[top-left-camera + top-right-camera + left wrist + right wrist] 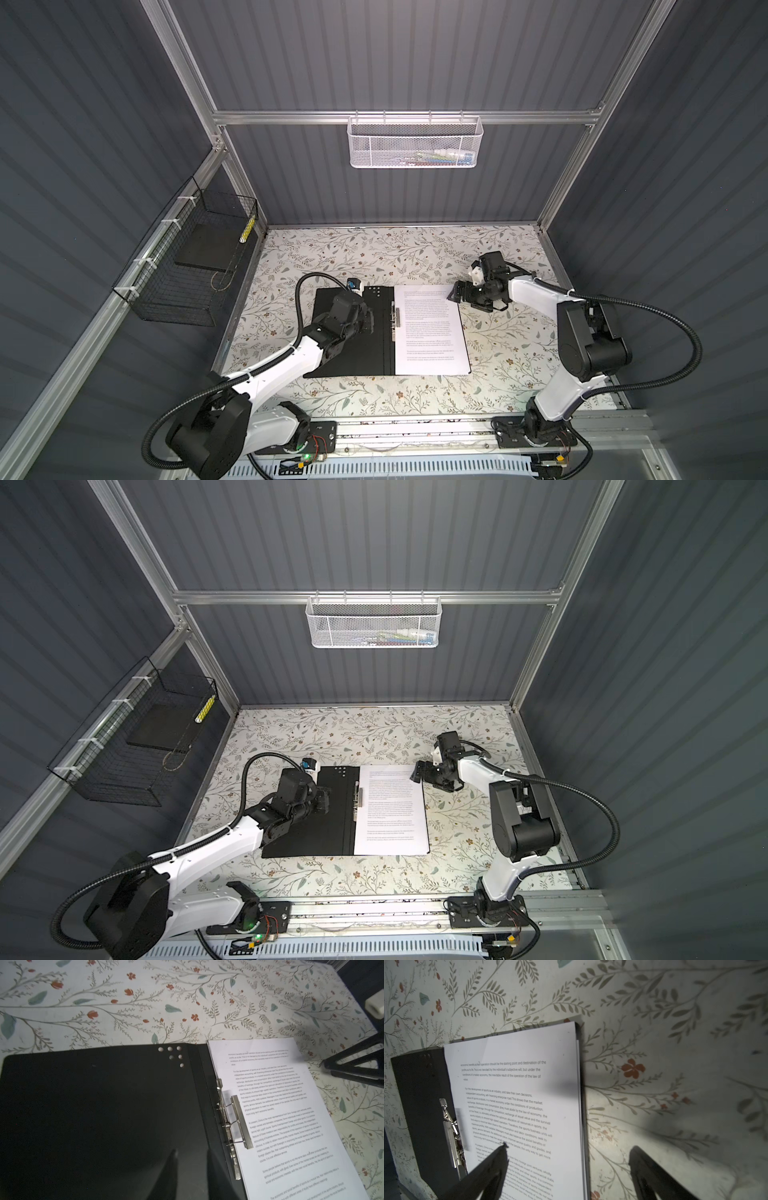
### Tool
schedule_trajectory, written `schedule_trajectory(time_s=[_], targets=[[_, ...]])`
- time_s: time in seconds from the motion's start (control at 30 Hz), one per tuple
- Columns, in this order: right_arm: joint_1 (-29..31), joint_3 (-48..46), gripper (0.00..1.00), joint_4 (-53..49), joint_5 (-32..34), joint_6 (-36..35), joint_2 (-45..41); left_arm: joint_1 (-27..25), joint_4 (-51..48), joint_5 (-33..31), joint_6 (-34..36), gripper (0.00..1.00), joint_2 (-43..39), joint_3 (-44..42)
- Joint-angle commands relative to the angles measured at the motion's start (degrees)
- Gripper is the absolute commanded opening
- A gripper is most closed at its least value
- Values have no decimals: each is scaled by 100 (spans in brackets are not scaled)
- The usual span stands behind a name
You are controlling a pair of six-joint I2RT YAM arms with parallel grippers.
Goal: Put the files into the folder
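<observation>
The aluminium rail that carries both arm bases is found nearest, on the near side of the folder. The folder is laid open and flat at the middle of the floral-printed table, with its black inside turned upward. The files are stacked on the folder's right half. Their inner margin is overlapped by the bar of the metal clip at the spine; whether the bar is pressed down cannot be told.

The left gripper is held over the folder's left cover. Its jaws are drawn in to a narrow slit and nothing is held between them. The right gripper is positioned at the folder's far right corner. Its jaws are spread wide and empty, one over the top sheet and one over bare table.

Left of the folder, a black wire basket containing a dark slab is fixed to the side wall. Beyond the folder, a white mesh basket is hung from a crossbar on the ribbed dark grey back wall.
</observation>
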Motion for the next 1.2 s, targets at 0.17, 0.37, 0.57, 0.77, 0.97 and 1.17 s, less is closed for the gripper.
schedule_trajectory(time_s=[0.17, 0.37, 0.57, 0.77, 0.97, 1.17], targets=[[-33, -220, 99, 1006, -629, 669, 161, 17, -388, 607, -105, 0, 1108, 635], [-104, -436, 99, 1375, -937, 815, 160, -5, -200, 1107, -129, 0, 1778, 834], [-154, -583, 99, 1500, -846, 927, 191, -63, -208, 1381, -214, 0, 1943, 886], [-251, -600, 99, 1621, -984, 1064, 345, -251, -240, 1447, -294, 0, 2121, 956], [-391, -577, 99, 1787, -1197, 1221, 456, -517, -110, 1504, -425, 0, 2362, 1008], [-630, -532, 99, 1910, -1224, 1420, 688, -644, 141, 1573, -528, 0, 2792, 1208]])
